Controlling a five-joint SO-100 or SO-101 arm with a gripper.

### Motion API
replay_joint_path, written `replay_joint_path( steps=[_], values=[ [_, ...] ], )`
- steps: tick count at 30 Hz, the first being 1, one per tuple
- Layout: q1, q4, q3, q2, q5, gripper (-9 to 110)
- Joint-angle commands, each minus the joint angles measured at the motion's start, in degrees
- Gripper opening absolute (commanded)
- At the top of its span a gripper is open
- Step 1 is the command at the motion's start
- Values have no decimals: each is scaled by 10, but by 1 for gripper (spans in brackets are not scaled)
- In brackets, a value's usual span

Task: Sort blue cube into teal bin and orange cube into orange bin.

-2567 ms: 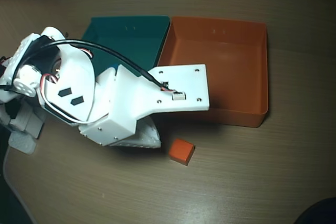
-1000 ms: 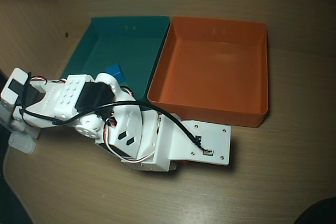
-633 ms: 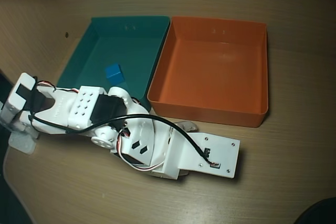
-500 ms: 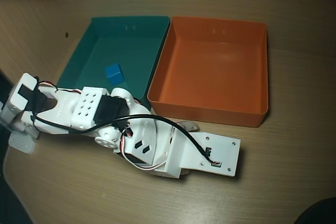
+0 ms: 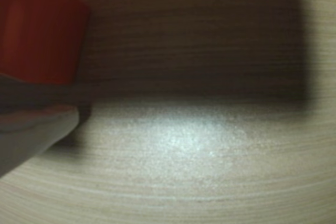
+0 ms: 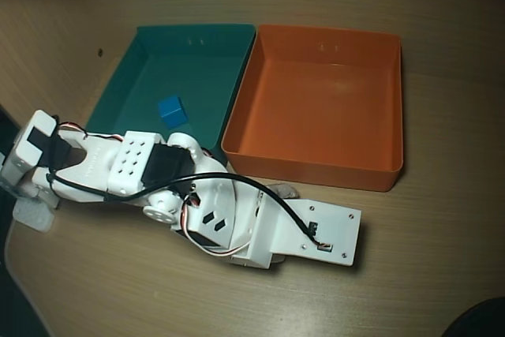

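With the blue cube [image 6: 170,109] already in the teal bin [image 6: 207,43], the gripper (still open) crowds the orange cube [image 5: 39,32] and may be closing around it or nudging it away.

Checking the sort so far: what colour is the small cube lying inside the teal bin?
Bright blue; the cube shows best in the overhead view.

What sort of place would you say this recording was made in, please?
Probably a hobby or lab desk set up for a sorting exercise: a wood-grain tabletop, a small white arm with exposed wires, and two plastic trays side by side, the teal bin holding a blue cube and the orange bin.
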Motion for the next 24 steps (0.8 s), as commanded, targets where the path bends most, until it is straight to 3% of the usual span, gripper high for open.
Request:
replay_joint_path(
  steps=[1,11,24],
  values=[
    [-1,-5,-27,19,0,26],
    [-12,66,-28,21,1,-7],
    [-11,84,-40,58,2,-6]
  ],
)
